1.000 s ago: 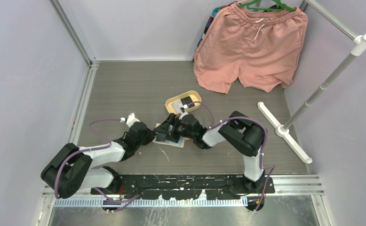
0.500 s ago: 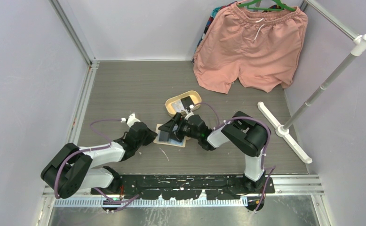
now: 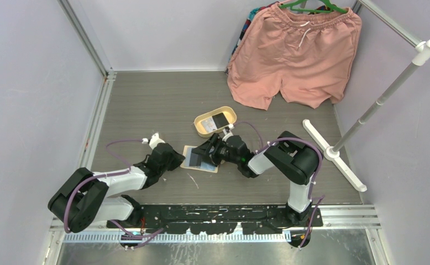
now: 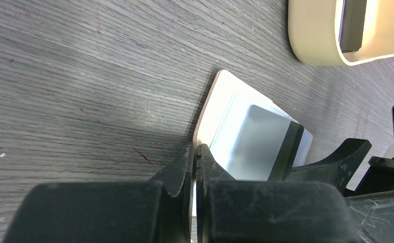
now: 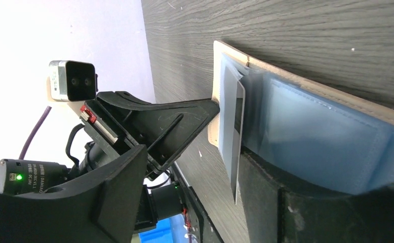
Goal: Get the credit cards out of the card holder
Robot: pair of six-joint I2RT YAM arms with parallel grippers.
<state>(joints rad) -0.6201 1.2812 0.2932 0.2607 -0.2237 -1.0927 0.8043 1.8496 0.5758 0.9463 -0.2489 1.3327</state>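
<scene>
Claw work first: my left claw (image 4: 195,152) is clamped tight on the near edge of the card holder (image 4: 220,96), pinning it to the tabletop (image 3: 146,105). My right claw (image 3: 211,153) has backed off rightward in the last second, jaws apart. A grey, dark-striped card (image 4: 263,144) leans on one jaw, tilted half out of its pocket. Extraction looks underway, and the card is not yet free.

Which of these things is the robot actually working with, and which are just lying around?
In use: card holder, card partly out of it, tray holding a dark card, left gripper, right gripper.
Lying about: pink shorts, white rack.
</scene>
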